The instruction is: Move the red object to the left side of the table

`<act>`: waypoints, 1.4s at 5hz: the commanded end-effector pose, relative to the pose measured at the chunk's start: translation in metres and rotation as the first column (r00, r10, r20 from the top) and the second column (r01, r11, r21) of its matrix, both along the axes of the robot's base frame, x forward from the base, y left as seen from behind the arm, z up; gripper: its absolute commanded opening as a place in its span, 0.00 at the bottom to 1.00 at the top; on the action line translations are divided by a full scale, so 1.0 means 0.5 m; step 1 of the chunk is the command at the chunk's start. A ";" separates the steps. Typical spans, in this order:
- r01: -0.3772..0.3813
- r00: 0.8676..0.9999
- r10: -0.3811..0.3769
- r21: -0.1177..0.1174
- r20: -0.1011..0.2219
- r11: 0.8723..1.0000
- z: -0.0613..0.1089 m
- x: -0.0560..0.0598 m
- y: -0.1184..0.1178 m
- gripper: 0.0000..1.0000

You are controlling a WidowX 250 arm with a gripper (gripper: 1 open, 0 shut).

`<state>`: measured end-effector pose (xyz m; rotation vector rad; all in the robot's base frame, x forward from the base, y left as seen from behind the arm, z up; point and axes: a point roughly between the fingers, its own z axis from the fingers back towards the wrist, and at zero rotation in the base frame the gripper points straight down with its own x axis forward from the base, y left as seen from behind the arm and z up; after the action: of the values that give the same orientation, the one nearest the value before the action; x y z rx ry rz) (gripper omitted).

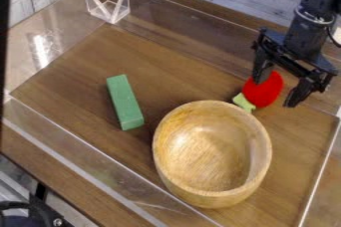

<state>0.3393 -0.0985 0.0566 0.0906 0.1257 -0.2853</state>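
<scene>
The red object (pixel 264 90), a small rounded toy fruit with a light-green stem (pixel 244 101), lies on the table (pixel 186 67) at the right, just behind the wooden bowl's rim. My black gripper (pixel 289 79) hangs pointing down right over it, open. One finger stands to the left of the fruit and the other to its right, so the fruit sits between and partly behind them. I cannot tell whether the fingers touch it.
A round light wooden bowl (pixel 210 151) fills the front middle. A green rectangular block (pixel 126 102) lies to the left of the bowl. Low clear acrylic walls (pixel 80 161) edge the tabletop, with a clear corner piece (pixel 107 4) at the back left.
</scene>
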 end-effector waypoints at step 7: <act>-0.026 0.997 0.022 0.056 0.076 0.998 0.016 0.038 0.009 1.00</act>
<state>0.3499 -0.0905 0.0482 0.1619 0.1174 -0.2518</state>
